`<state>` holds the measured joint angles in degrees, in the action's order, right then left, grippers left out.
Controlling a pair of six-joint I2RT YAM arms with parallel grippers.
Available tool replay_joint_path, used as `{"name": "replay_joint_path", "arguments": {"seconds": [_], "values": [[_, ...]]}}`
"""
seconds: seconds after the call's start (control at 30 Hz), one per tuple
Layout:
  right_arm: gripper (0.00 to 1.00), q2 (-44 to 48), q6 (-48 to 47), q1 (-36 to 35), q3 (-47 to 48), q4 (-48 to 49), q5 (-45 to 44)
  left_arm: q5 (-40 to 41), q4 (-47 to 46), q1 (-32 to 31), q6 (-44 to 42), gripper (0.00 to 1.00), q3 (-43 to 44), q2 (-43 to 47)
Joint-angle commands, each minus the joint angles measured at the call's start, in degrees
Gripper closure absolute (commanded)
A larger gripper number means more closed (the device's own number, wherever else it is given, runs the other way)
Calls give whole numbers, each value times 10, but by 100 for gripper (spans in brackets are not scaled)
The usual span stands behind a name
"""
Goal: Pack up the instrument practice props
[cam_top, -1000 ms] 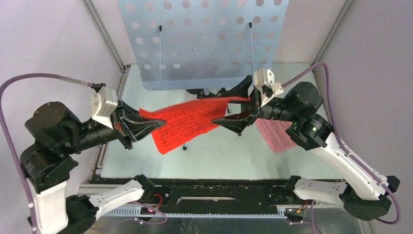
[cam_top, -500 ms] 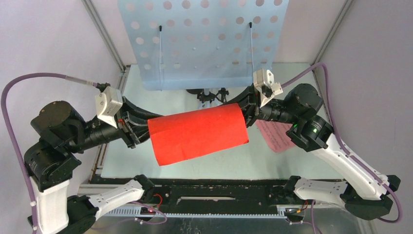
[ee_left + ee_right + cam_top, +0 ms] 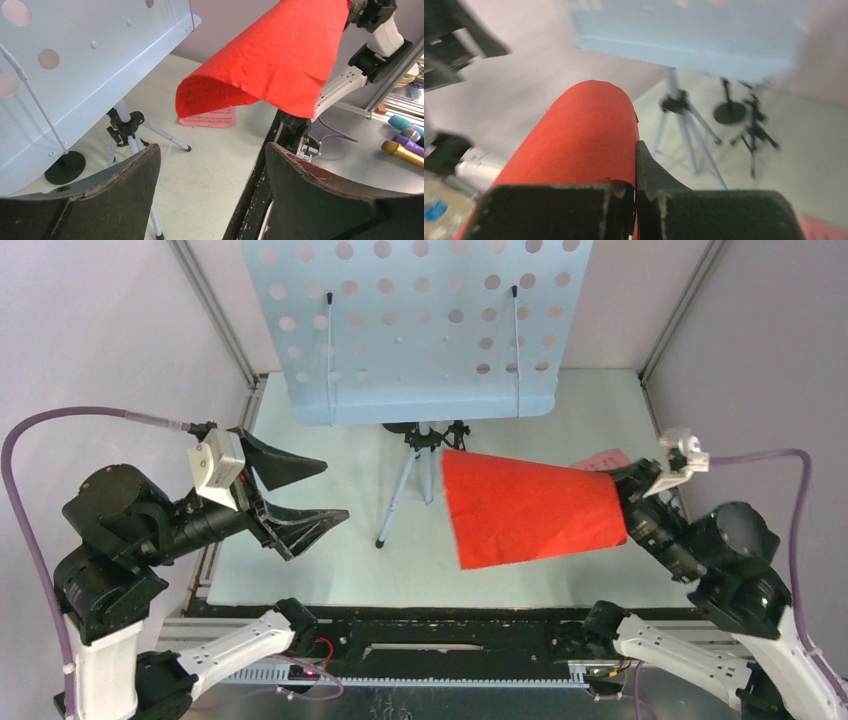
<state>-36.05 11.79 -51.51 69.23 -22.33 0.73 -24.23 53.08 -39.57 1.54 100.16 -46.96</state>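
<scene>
Risks first, as I judge them. On my left side, the left fingers point(image 3: 305, 525) hang above the bench point(image 3: 520, 585) just beside the blue-grey tripod point(image 3: 405, 490). A careless swing from there could clip a leg and rock the pale blue music desk point(image 3: 420, 330) it carries.

In the middle, the red score sheet point(image 3: 530, 515) is off the bench, curled into an arch and gripped at its right-hand edge only. Its left end floats free near the tripod and below the desk's lower lip. I'd expect paper held by one edge to sag, flap or slide out on a quick move, and that loose end could catch on the stand. A hard pinch could also crease or tear it.

Further right, the pink score sheet point(image 3: 600, 458) lies flat on the bench, mostly hidden under the red one, so I could easily misjudge where it is on a later pick.

Now the fingers. The left pair is spread wide and holds nothing, touching nothing I can see in the left wrist view. The right fingers point(image 3: 659, 182) are pressed together with the red sheet's edge between them, and the paper arches forward from there. I can't tell how deep the bite goes.
</scene>
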Motion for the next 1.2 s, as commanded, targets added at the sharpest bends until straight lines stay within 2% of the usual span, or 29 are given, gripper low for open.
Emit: {"name": "replay_joint_path", "arguments": {"seconds": [0.0, 0.13, 0.2, 0.27, 0.33, 0.37, 0.4, 0.43, 0.53, 0.63, 0.73, 0.83, 1.17], "values": [[100, 63, 137, -3, -51, -157, -295, 16, -26, 3, 6, 15, -13, 7], [100, 82, 268, 2, -98, -286, -464, 24, -29, 3, 8, 14, -28, 12], [100, 79, 288, 14, -119, -295, -492, 26, -28, 2, 10, 14, -30, 12], [100, 64, 269, 47, -129, -279, -480, 26, -28, 2, 14, 14, -31, 11], [100, 36, 231, 116, -130, -258, -419, 25, -28, 2, 18, 14, -33, 11], [100, 12, 212, 186, -130, -249, -370, 24, -29, 2, 20, 14, -34, 12], [100, -5, 200, 251, -130, -239, -293, 23, -28, 2, 21, 14, -37, 13], [100, -23, 189, 324, -132, -226, -167, 24, -28, 3, 23, 14, -39, 16], [100, -60, 190, 515, -165, -158, 125, 27, -27, 2, 24, 13, -46, 25], [100, -80, 228, 627, -203, -57, 284, 29, -24, 2, 24, 13, -48, 31], [100, -99, 266, 683, -215, -2, 350, 31, -19, 2, 22, 13, -49, 32], [100, -114, 308, 710, -225, 55, 387, 32, -19, 3, 20, 13, -51, 33], [100, -123, 347, 733, -290, 69, 267, 37, -32, 2, 22, 13, -79, 48]]}}
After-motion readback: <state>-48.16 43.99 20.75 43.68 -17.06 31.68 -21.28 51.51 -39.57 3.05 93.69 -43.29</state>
